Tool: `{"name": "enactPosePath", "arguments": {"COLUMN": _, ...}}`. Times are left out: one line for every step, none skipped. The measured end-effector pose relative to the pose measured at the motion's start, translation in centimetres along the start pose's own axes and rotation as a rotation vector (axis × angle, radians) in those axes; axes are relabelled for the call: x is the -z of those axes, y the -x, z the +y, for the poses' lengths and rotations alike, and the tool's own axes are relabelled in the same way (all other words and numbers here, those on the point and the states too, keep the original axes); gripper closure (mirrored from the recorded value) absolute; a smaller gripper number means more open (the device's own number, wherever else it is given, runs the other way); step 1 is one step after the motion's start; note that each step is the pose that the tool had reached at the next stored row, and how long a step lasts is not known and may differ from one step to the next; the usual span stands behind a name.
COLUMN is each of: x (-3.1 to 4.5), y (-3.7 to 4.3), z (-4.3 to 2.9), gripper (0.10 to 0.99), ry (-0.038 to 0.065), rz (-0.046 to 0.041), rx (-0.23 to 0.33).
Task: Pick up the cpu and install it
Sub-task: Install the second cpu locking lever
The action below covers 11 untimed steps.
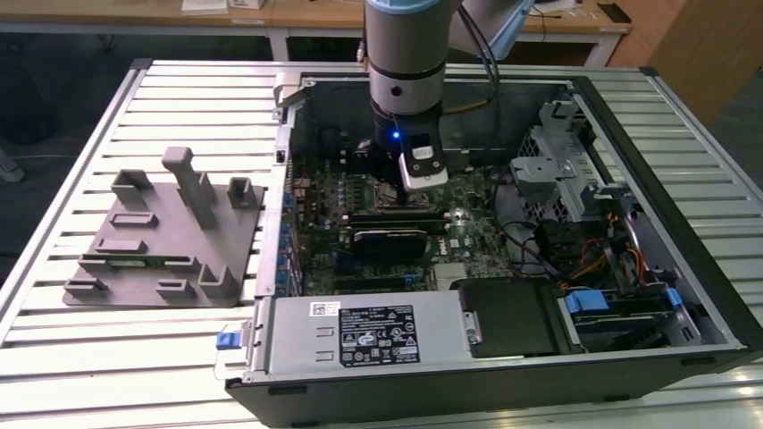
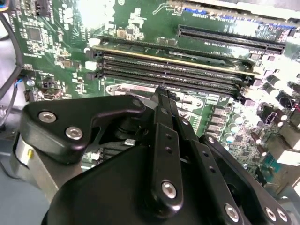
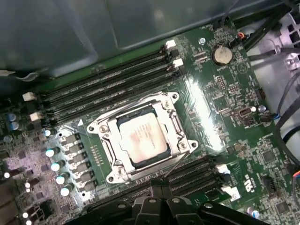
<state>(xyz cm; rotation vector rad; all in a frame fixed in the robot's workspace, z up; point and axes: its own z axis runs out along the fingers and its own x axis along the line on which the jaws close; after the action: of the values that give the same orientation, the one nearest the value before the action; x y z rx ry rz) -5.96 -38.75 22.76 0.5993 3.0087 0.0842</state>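
Exterior view high, looking down at open computer case [image 1: 501, 268], both wrist views close — sharing motherboard [image 3: 220, 98].

I see a big open computer case [image 1: 667, 295] on my slatted metal table [image 1: 71, 375]. A green board [image 1: 477, 237] lies inside it. A grey plastic block holder [image 1: 167, 232] sits near the table's edge, just beside the case. Long black slots [image 3: 108, 82] run across the board.
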Motion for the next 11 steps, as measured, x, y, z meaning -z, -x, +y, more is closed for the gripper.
{"name": "enactPosePath", "arguments": {"x": -0.04, "y": -0.06, "z": -0.13, "gripper": 0.980, "ry": 0.009, "rz": 0.0035, "rx": -0.001}}
{"name": "enactPosePath", "arguments": {"x": -0.07, "y": -0.13, "z": -0.27, "gripper": 0.980, "ry": 0.016, "rz": 0.0065, "rx": -0.001}}
{"name": "enactPosePath", "arguments": {"x": -0.11, "y": -0.23, "z": -0.42, "gripper": 0.980, "ry": 0.020, "rz": 0.0084, "rx": -0.002}}
{"name": "enactPosePath", "arguments": {"x": -0.15, "y": -0.35, "z": -0.55, "gripper": 0.980, "ry": 0.023, "rz": 0.0094, "rx": -0.002}}
{"name": "enactPosePath", "arguments": {"x": -0.20, "y": -0.47, "z": -0.68, "gripper": 0.980, "ry": 0.024, "rz": 0.0098, "rx": -0.002}}
{"name": "enactPosePath", "arguments": {"x": -0.25, "y": -0.56, "z": -0.82, "gripper": 0.980, "ry": 0.025, "rz": 0.0101, "rx": -0.002}}
{"name": "enactPosePath", "arguments": {"x": -0.31, "y": -0.63, "z": -0.97, "gripper": 0.980, "ry": 0.025, "rz": 0.0102, "rx": -0.002}}
{"name": "enactPosePath", "arguments": {"x": -0.37, "y": -0.69, "z": -1.12, "gripper": 0.980, "ry": 0.025, "rz": 0.0104, "rx": -0.002}}
{"name": "enactPosePath", "arguments": {"x": -0.42, "y": -0.72, "z": -1.27, "gripper": 0.980, "ry": 0.026, "rz": 0.0106, "rx": -0.002}}
{"name": "enactPosePath", "arguments": {"x": -0.50, "y": -0.75, "z": -1.41, "gripper": 0.980, "ry": 0.026, "rz": 0.0110, "rx": -0.002}}
{"name": "enactPosePath", "arguments": {"x": -0.59, "y": -0.78, "z": -1.53, "gripper": 0.980, "ry": 0.029, "rz": 0.0119, "rx": -0.002}}
